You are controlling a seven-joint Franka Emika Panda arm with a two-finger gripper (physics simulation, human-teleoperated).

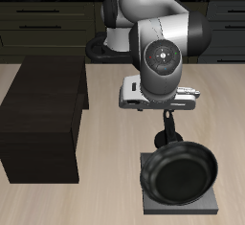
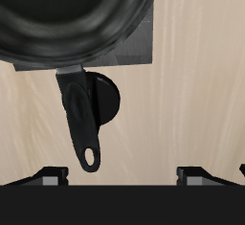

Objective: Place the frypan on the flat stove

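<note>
So the frypan (image 1: 182,175) is sitting on the flat stove (image 1: 151,206), near the front edge of the tabletop (image 1: 105,200). It covers most of the slab and its rim hangs a bit past one side, with the pan looking slightly tilted. Nothing in the pan, just glossy black inside. Its handle (image 1: 168,130) points back toward the robot. The tool (image 2: 122,176) hovers above the handle's end, fingers spread wide and holding nothing. The big dark brown cabinet (image 1: 43,123) sits well apart on the tabletop; can't see inside it.
</note>
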